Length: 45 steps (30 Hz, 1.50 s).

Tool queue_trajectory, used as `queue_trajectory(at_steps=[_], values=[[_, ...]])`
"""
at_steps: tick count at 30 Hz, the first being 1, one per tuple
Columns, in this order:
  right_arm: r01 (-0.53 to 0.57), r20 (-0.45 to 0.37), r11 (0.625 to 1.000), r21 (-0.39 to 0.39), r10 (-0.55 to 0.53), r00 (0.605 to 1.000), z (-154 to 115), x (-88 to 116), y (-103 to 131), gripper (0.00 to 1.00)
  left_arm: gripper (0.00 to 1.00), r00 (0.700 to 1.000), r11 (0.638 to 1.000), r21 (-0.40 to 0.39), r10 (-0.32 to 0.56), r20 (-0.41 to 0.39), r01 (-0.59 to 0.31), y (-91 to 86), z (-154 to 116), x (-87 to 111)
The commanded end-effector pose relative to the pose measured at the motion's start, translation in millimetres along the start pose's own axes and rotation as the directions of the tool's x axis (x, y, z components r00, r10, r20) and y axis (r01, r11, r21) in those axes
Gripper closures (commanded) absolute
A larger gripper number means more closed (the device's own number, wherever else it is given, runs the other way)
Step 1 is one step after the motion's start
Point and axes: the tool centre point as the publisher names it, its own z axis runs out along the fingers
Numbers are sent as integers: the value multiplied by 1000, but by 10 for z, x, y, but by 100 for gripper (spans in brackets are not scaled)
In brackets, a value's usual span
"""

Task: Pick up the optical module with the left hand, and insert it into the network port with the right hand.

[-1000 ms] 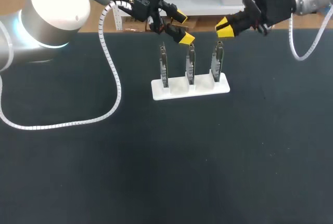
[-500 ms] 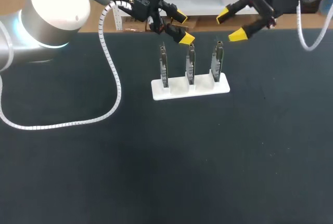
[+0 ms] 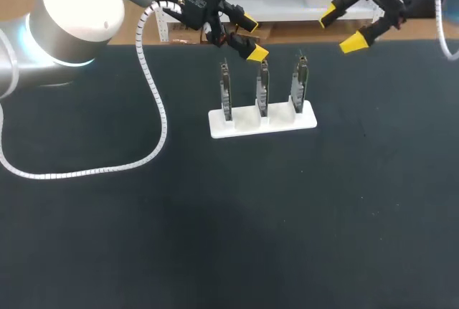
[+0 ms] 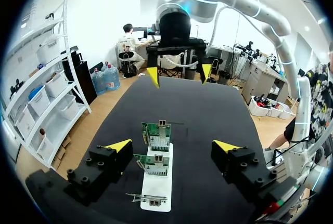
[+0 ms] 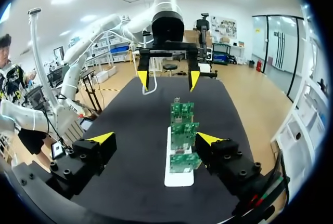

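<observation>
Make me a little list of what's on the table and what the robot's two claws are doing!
table: dark table
holder: white holder lying flat on the table
boards: three green circuit boards standing upright in a row in the holder
left gripper: open, empty, the boards ahead between its fingers
right gripper: open, empty, off past the holder's other end, touching nothing
optical module: none seen in either gripper

Three circuit boards [image 3: 263, 92] stand upright in a white holder [image 3: 237, 124] at upper middle, with only narrow gaps between them. The left gripper [image 3: 252, 36], fingers spread, crowds the space just above the middle board; the right gripper [image 3: 340, 29], also spread, sits apart at upper right. Below, black table [image 3: 229, 237] fills the lower half of the frame, giving broad room to pass.
</observation>
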Motion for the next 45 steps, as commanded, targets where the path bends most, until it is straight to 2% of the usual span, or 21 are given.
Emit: queue_trajectory(at_steps=[1,8,45], values=[[-12,-1,997,83,12,1000,-29,47,230,0,0,1000,1000,0,-1,-5,1,1,0,-8],[-14,6,995,98,13,1000,-93,37,313,0,0,1000,1000,0,-1,-5,1,1,0,-8],[-14,6,995,98,13,1000,-93,37,313,0,0,1000,1000,0,-1,-5,1,1,0,-8]])
